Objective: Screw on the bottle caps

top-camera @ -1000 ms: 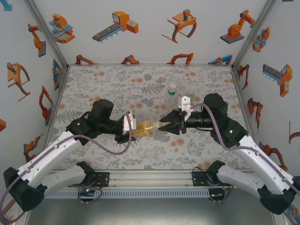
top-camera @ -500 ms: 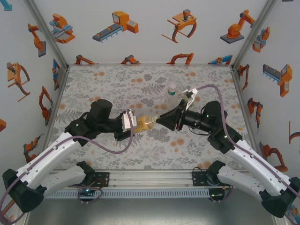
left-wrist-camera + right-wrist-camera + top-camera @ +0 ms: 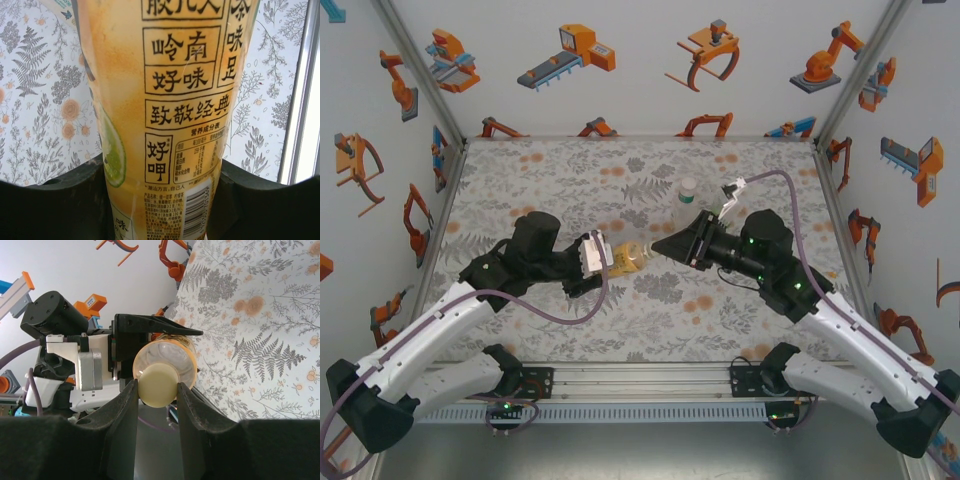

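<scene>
Robot lab test booth, not a home; white walls (image 3: 640, 100) w/ cartoon robot-arm stickers (image 3: 567, 55); bare metal frame posts (image 3: 421, 70) at corners; two arms (image 3: 430, 330) bolted to a metal rail (image 3: 640, 378); flower-print sheet (image 3: 570, 175) over the table.

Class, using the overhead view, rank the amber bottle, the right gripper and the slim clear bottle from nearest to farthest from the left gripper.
1. amber bottle: gripped in the left gripper.
2. right gripper: just to the right, pinching the cap.
3. slim clear bottle: standing farther back and right.
</scene>
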Robot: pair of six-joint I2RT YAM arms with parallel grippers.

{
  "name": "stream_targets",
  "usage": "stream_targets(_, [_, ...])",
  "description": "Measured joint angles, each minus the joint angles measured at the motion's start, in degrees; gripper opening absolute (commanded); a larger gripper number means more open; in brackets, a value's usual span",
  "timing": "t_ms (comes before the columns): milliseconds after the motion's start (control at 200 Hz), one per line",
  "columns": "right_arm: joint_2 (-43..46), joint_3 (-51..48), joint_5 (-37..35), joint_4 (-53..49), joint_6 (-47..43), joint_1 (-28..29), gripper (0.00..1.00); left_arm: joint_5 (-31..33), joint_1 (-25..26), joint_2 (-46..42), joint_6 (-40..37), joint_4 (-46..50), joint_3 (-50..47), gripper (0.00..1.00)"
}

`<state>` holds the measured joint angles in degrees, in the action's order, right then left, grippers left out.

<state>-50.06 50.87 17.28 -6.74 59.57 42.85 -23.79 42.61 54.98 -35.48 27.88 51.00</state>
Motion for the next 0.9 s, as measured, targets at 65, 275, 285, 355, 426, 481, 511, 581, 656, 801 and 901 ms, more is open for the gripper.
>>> stream_targets(65, [-0.37, 0.96, 0.00, -1.25, -0.59, 0.00, 0.41, -0.04, 0.00, 0.00, 0.02, -0.07, -0.02, 0.00])
stream_targets(275, [-0.76, 5.66, -0.44, -6.95, -7.13, 0.11, 0.60, -3.04, 0.22, -0.15, -0.09, -1.81, -0.02, 0.00])
stream_targets(285, [-0.76, 6.03, -0.44, -7.32, -7.54, 0.11, 0.61, -3.17, 0.22, -0.15, -0.09, -1.84, -0.02, 0.00])
stream_targets(355, [-0.81, 7.96, -0.44, -8.96, -10.40, 0.11, 0.62, -3.76, 0.22, -0.15, -0.11, -1.99, -0.02, 0.00])
stream_targets(426, [-0.81, 9.81, -0.44, -10.60, -13.81, 0.11, 0.63, -4.35, 0.22, -0.17, -0.11, -2.16, -0.02, 0.00])
stream_targets(481, [-0.81, 10.97, -0.39, -11.41, -16.90, 0.11, 0.63, -4.79, 0.22, -0.17, -0.13, -2.16, -0.02, 0.00])
stream_targets(511, [-0.76, 11.50, -0.33, -11.78, -18.71, 0.11, 0.63, -5.07, 0.22, -0.17, -0.20, -2.16, -0.02, 0.00])
stream_targets(581, [-0.66, 12.33, 0.61, -12.37, -24.04, 0.11, 0.62, -6.03, 0.22, -0.17, -0.35, -2.16, -0.02, 0.00])
stream_targets(656, [-0.61, 12.63, 3.06, -12.50, -31.12, 0.11, 0.62, -7.43, 0.22, -0.17, -0.68, -2.14, -0.02, 0.00])
stream_targets(801, [-0.44, 12.74, 10.91, -13.16, -47.63, 0.11, 0.63, -10.58, 0.22, -0.07, -1.36, -1.70, -0.02, 0.00])
stream_targets(901, [-0.46, 14.03, 17.05, -15.52, -59.58, 0.11, 0.64, -12.26, 0.22, 0.46, -1.68, -0.90, 0.07, 0.00])
